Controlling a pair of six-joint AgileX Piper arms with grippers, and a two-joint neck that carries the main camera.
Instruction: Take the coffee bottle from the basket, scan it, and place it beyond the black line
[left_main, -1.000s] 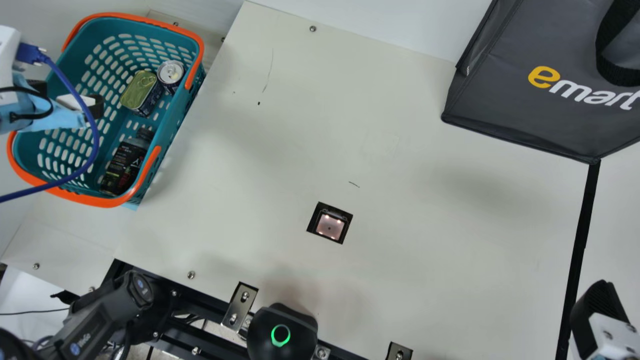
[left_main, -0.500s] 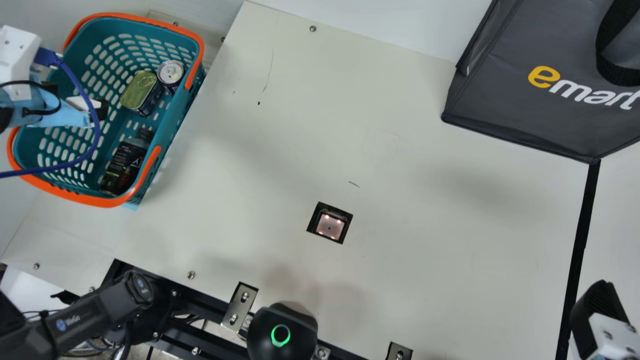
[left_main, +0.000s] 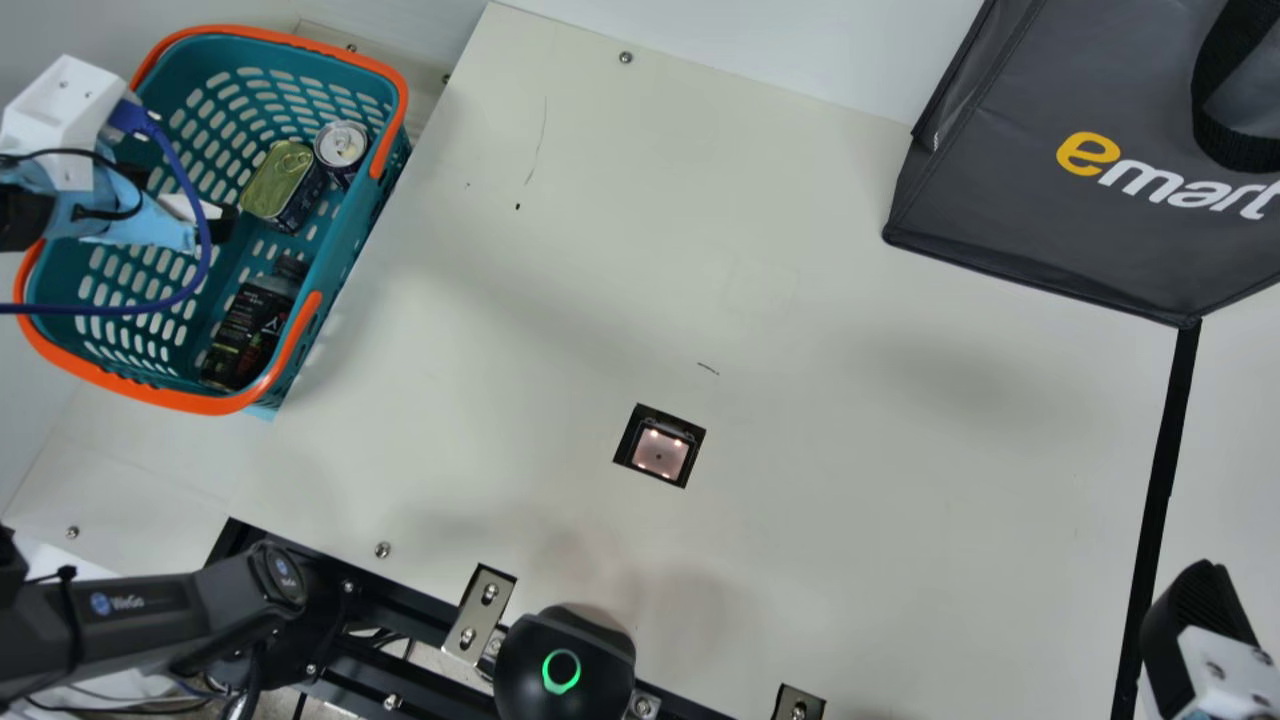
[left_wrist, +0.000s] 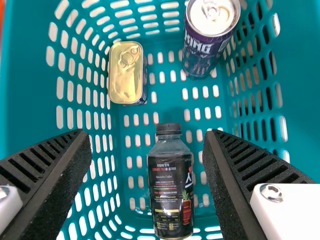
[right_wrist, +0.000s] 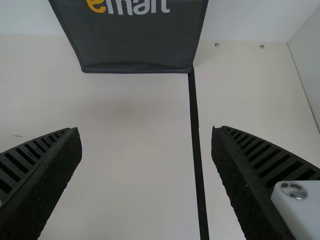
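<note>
The dark, black-labelled plastic coffee bottle (left_wrist: 171, 190) lies in the teal, orange-rimmed plastic basket (left_main: 205, 404) at left, ungrasped. Above it, the left black ribbed gripper (left_wrist: 145, 145) gapes wide; the right black ribbed gripper (right_wrist: 146, 140) is wide too. Lifting, scanning and placing all remain.

Dark coffee bottle (left_wrist: 170, 192), black cap (left_wrist: 168, 129) on, lying inside the teal basket (left_main: 375, 210)
</note>
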